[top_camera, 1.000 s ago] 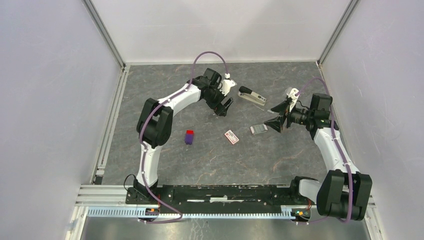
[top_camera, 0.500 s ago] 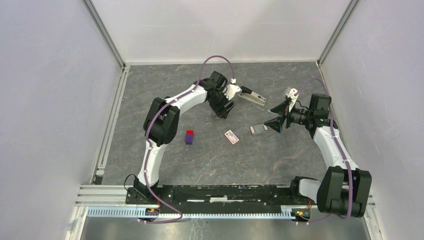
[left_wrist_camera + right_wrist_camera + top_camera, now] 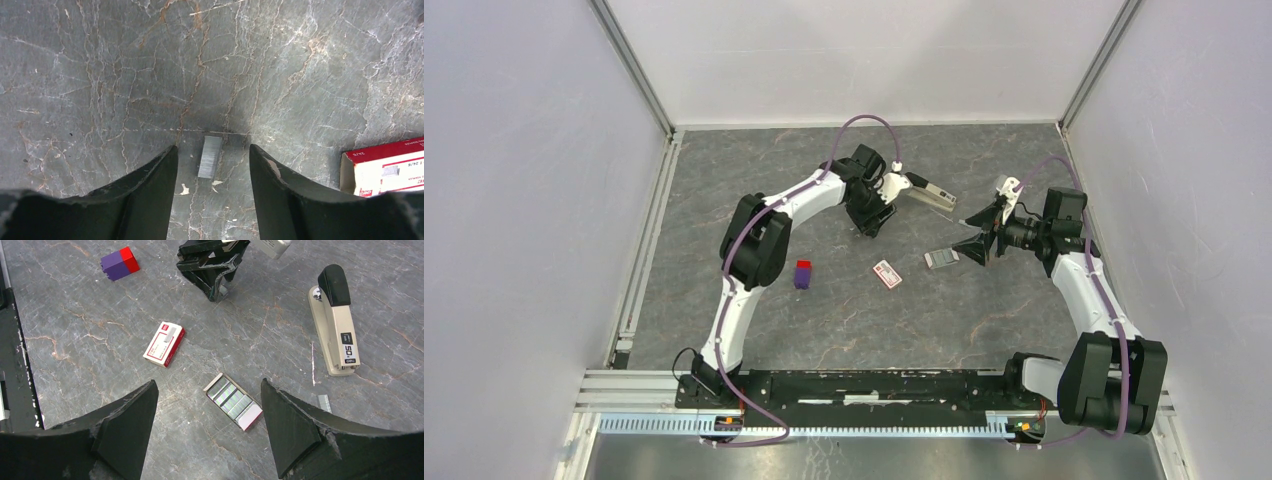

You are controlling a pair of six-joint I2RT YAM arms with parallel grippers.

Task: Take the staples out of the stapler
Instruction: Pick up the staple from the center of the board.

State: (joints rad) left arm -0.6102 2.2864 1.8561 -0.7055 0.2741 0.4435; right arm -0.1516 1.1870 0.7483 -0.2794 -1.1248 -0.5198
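Between the spread, empty fingers of the left gripper (image 3: 212,149) lay one loose strip of staples (image 3: 210,157). To that gripper's right and a little farther out, apart from it, sat the single stapler (image 3: 334,322) — its long axis running away from the right gripper (image 3: 208,384), which was also wide open, holding nothing. The strip seemed the nearer. Also counted — a second strip (image 3: 324,402), one staple box (image 3: 164,344), one open tray (image 3: 233,401), one block (image 3: 120,263).
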